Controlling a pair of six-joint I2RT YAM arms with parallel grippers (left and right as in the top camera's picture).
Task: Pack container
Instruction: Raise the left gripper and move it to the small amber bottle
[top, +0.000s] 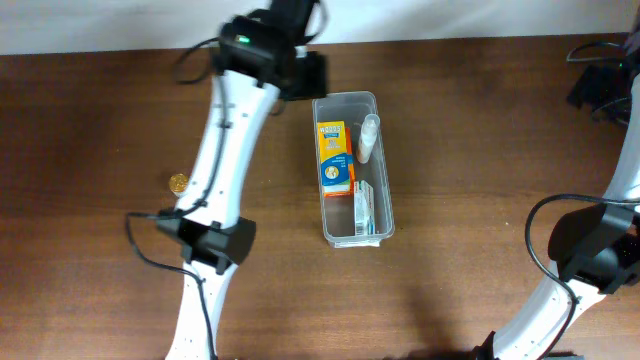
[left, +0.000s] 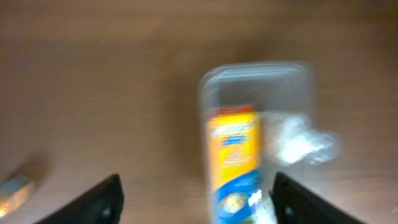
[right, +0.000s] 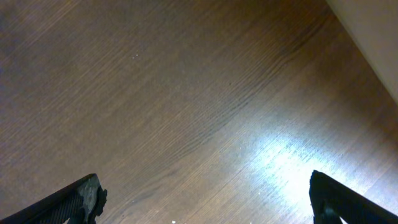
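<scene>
The clear plastic container (top: 385, 160) lies lengthwise in the middle of the wooden table. Inside it are a yellow and blue box (top: 334, 155), a small white bottle (top: 368, 138) and a small pale box (top: 364, 210). My left gripper (top: 312, 72) hangs over the container's far left corner, open and empty. The left wrist view is blurred; the container (left: 298, 81) and the yellow box (left: 233, 155) lie ahead of the open fingers (left: 196, 193). My right gripper (right: 205, 193) is open over bare wood. It shows at the far right edge of the overhead view.
A small gold object (top: 178, 183) lies on the table to the left of my left arm. Dark cables (top: 600, 85) sit at the far right edge. The right arm's base (top: 590, 245) stands at the front right.
</scene>
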